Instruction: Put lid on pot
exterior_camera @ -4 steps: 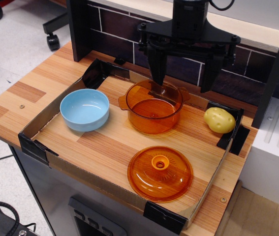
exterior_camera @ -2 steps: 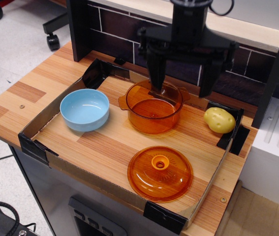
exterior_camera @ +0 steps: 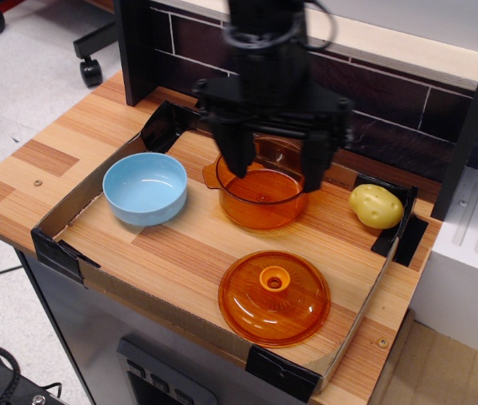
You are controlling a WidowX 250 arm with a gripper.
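- Where the single overhead view takes in the whole counter, a shallow cardboard tray [exterior_camera: 68, 205] with black corner brackets sits on the striped wooden tabletop [exterior_camera: 28, 173], and everything below is placed relative to the round, deep, translucent orange plastic pot [exterior_camera: 264, 190].
- Pot: upright, uncovered, near the back middle of the tray; one small side handle shows on its left, the other is hidden behind the arm.
- Round, domed, translucent orange plastic lid [exterior_camera: 274, 297] with a small ring-shaped knob at its centre: lying flat on the tray floor, knob up, in front of the pot and clear of it, close to the tray's front wall.
- Black two-fingered gripper [exterior_camera: 275, 164]: hanging directly above the pot, jaws spread wide with nothing between them; one finger [exterior_camera: 239, 152] overlaps the pot's left rim in the picture, the other its right rim. Whether either finger touches the pot cannot be told.
- Shallow light blue round bowl [exterior_camera: 145, 187]: left of the pot, just beside it, upright and holding nothing.
- Yellowish potato [exterior_camera: 376, 206]: right of the pot, apart from it, against the tray's right rear corner bracket.
- Dark brick-patterned backsplash [exterior_camera: 407, 105]: behind the pot, beyond the tray's back wall.
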